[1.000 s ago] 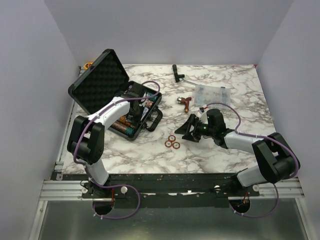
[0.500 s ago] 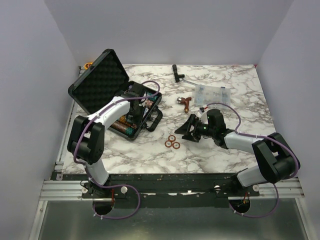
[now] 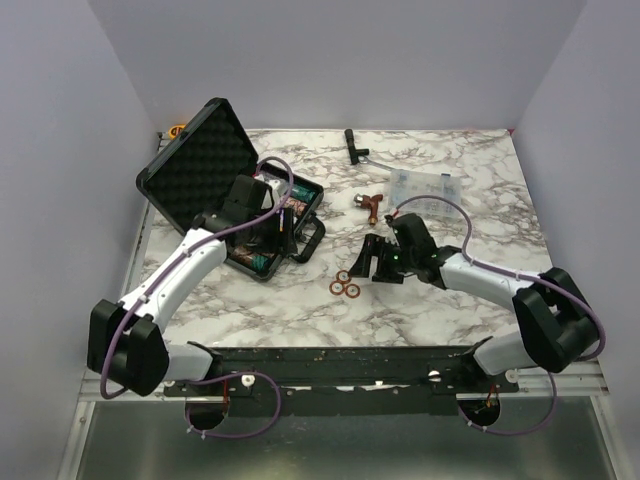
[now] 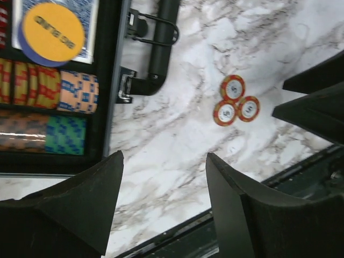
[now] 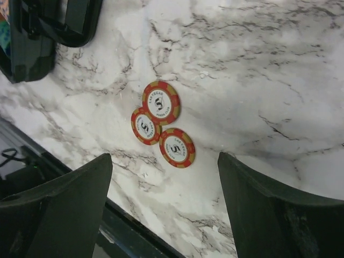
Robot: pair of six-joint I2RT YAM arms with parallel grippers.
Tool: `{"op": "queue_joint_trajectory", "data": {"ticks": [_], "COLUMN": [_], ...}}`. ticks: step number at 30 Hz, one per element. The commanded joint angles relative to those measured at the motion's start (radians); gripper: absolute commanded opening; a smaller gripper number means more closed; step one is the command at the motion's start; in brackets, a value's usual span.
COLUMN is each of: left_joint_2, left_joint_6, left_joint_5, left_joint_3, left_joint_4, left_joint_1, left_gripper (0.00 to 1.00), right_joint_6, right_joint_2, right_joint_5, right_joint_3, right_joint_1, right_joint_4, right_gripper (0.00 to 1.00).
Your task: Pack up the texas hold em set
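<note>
Right pincer (image 5: 165,172), jaws apart and empty, hangs just above three red chips (image 5: 161,126) loose on the marble (image 5: 258,64). The left pincer (image 4: 164,166), likewise parted and empty, hovers at the edge of the open briefcase (image 3: 264,270). Rows of chips (image 4: 48,91) sit racked inside, so packing looks mostly done: these three, then the lid (image 3: 195,165). Only the left wrist view shows the orange disc (image 4: 52,31) on the blue deck (image 4: 92,16); only the overhead shows the raised lid.

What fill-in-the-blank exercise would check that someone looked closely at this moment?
1. ____ red chips lie loose on the table.
2. The lid of the briefcase stands ____.
3. Inside the briefcase, a yellow disc rests on the ____ card deck.
Missing words: three; open; blue.
</note>
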Motion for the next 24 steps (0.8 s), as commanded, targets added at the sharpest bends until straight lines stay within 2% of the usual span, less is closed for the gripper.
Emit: {"op": "queue_joint_trajectory", "data": {"ticks": [1,3,6,10,13,18,24], "left_joint_2": [-0.078,-0.106,-0.131,-0.144,-0.15,-0.188,-0.225], "left_joint_6": [-0.115,-0.098,-0.05,-0.007,0.002,0.003,0.035], "left_joint_5": [0.159,0.132,0.08,0.06,0.051,0.033,-0.021], "left_joint_3": [-0.054,-0.028,0.029,0.045,0.015,-0.039,-0.034], "left_joint_4": [0.119,0.107,0.07,0.076,0.095,0.117,0.094], "left_joint_1": [-0.004,-0.004,-0.002,-0.001,0.0,0.003,0.006], "left_gripper": [0.66,0.73,0.76,0.8,0.82,0.83,0.83], "right_joint_6": [-0.121,-0.13,-0.147,-0.158,-0.136,-0.011,0.148], "right_joint_2": [0.005,0.038,0.095,0.168,0.203,0.275,0.425], "right_joint_5": [0.277,0.366,0.472,0.526,0.52,0.519,0.544], "right_joint_3": [0.131,0.182,0.26,0.353,0.401,0.487,0.628], "right_joint_1": [0.109,0.162,0.234,0.301,0.307,0.307,0.307], "right_joint_4": [-0.281,-0.36,-0.478,-0.575,-0.58,-0.569,-0.654], "right_gripper": [0.84,0.84,0.84,0.85,0.83,0.78,0.77]}}
